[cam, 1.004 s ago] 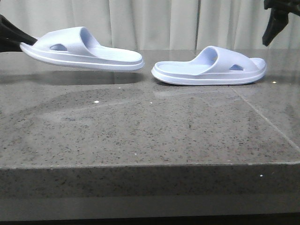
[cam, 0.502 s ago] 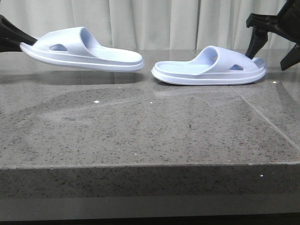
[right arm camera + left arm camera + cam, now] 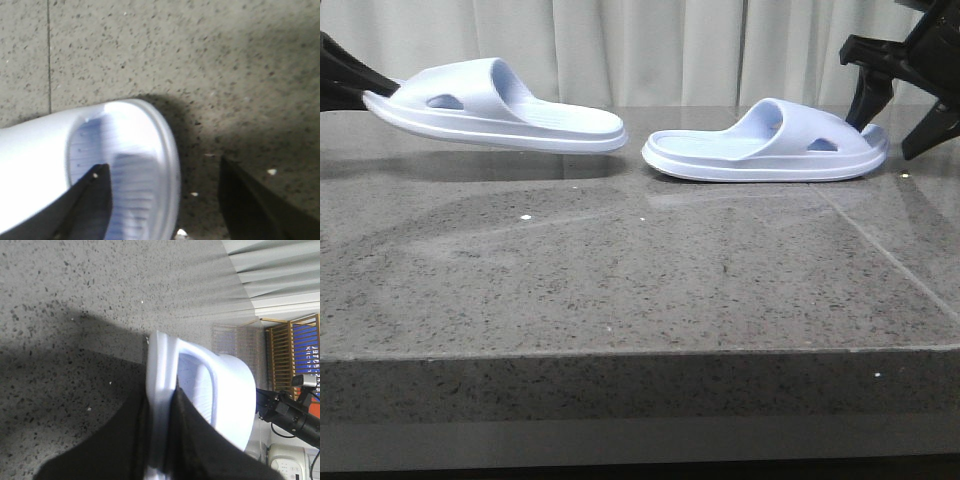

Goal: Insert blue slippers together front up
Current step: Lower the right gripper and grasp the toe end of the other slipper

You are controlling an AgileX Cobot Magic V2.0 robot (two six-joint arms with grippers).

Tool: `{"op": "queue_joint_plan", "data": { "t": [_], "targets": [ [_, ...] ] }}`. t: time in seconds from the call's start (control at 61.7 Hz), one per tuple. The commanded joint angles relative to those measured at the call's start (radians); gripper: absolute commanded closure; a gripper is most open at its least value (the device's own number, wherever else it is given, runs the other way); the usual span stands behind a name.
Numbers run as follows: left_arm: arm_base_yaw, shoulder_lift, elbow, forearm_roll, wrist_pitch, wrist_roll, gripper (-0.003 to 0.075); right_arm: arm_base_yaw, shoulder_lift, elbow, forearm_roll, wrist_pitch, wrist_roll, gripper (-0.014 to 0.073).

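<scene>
blue slippers: two pale blue slides on a grey speckled stone table (image 3: 620, 290), close together. left slipper (image 3: 500, 105) sits in the upper left of the front view, lifted clear of the table with its shadow below, toe end at far left, heel pointing to centre. right slipper (image 3: 765, 143) lies flat on the table right of centre, sole down, heel toward centre, open toe at the right. white curtain (image 3: 650, 50) across the top. left gripper (image 3: 160, 440) is clamped on the left slipper's sole edge, black fingers (image 3: 200, 440) pressing both sides in the wrist view. right gripper (image 3: 900, 110) at the upper right edge, jaws spread wide, one finger (image 3: 90, 200) over the right slipper's toe end, the other off to the side, gripping nothing.
</scene>
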Motion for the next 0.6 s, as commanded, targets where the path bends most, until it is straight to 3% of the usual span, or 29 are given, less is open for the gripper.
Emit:
{"op": "queue_joint_plan", "data": {
  "t": [0.0,0.583],
  "targets": [
    [0.0,-0.066,-0.021,-0.084,0.091,-0.006,0.0741,-0.007,-0.036,-0.034,0.074,-0.003,-0.034,0.0179],
    [0.0,-0.066,-0.021,-0.084,0.091,-0.006,0.0741,-0.007,0.005,-0.034,0.226,0.112,-0.133,0.0198]
  ]
}}
